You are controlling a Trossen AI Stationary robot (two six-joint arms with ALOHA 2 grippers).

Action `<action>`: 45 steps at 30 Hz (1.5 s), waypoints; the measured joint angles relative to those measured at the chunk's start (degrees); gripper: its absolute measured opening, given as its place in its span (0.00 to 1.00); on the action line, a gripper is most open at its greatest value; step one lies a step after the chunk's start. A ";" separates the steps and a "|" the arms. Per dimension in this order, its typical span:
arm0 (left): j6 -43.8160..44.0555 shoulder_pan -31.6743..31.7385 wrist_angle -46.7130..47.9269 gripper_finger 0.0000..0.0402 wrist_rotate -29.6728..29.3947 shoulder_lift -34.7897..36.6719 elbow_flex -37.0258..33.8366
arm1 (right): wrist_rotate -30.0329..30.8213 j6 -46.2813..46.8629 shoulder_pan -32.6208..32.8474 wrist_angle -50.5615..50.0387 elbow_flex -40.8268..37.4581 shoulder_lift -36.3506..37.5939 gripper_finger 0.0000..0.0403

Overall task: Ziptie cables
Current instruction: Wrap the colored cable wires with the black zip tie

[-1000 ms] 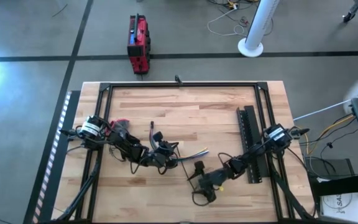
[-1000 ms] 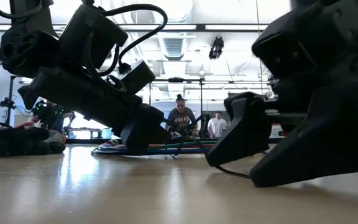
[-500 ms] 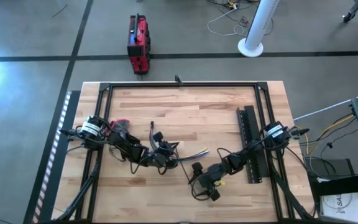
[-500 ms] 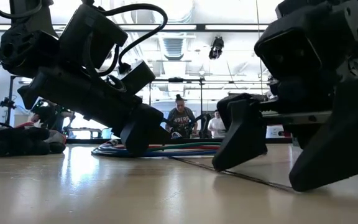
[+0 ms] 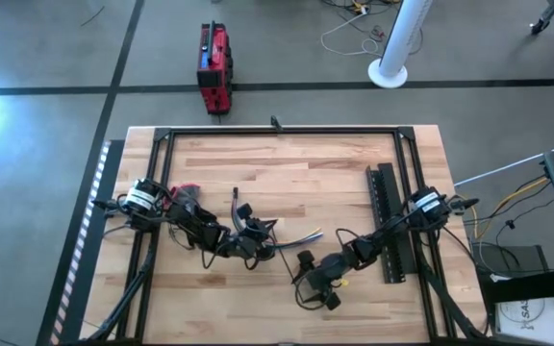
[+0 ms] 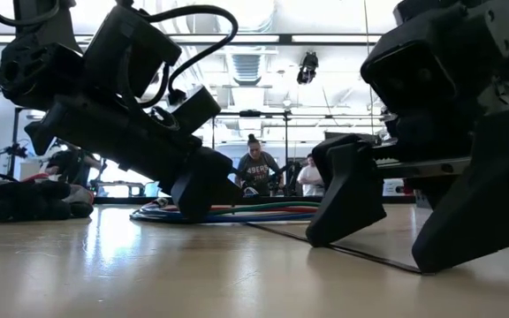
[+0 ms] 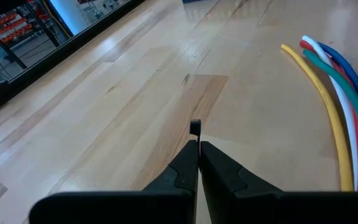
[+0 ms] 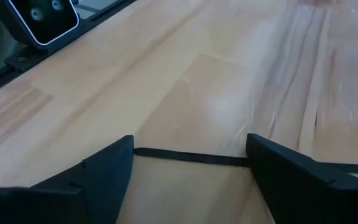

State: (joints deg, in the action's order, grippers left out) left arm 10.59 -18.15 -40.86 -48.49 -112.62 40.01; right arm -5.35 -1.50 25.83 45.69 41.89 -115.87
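Note:
The cables (image 5: 301, 234), a curved bundle of yellow, white, red, green and blue wires (image 7: 334, 93), lie on the wooden table near its middle. My left gripper (image 5: 261, 246) (image 7: 197, 144) sits low beside their left end, shut on the ziptie. The ziptie (image 6: 325, 243) is a thin black strip running along the tabletop from the left gripper toward the near right. My right gripper (image 5: 306, 279) (image 8: 191, 165) stands open low over the table. Its fingers are on either side of the strip (image 8: 191, 157), which crosses between them. My left gripper pinches one end of the ziptie between its two shut fingertips. A short black stub (image 7: 194, 127) sticks out past the tips. The fingers slant down close to the table, coming from its left. The strip's remaining length lies on the tabletop, hidden under the fingers in the wrist view.
A long black perforated bar (image 5: 385, 221) lies on the table's right part, under the right arm. A black frame (image 5: 277, 130) runs round the tabletop. Bare wood lies at the far side (image 5: 287, 163). People stand in the room beyond the table (image 6: 256, 172).
My right gripper has turned and shifted a little toward the table's right, low over the ziptie, staying open. The left gripper and the cables have kept still.

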 joint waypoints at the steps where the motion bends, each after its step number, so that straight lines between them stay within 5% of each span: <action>1: 0.01 0.00 0.00 0.00 -0.04 0.00 0.00 | 0.39 0.42 0.31 -0.04 0.00 0.03 0.73; 11: 0.42 0.00 0.00 0.00 -0.46 -0.01 0.00 | 9.45 1.76 3.79 -0.39 0.17 0.03 0.69; 30: 0.43 0.02 -1.45 0.00 -0.48 -0.02 0.00 | 9.71 3.95 3.44 -2.52 0.17 0.02 0.72; 45: -6.44 0.17 -20.20 0.00 3.50 -4.56 -0.09 | 9.42 2.96 3.36 -2.86 0.09 -0.03 0.61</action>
State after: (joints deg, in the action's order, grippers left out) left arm 4.15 -17.98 -61.06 -44.99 -117.18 39.92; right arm 4.08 1.46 29.19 42.83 41.98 -115.90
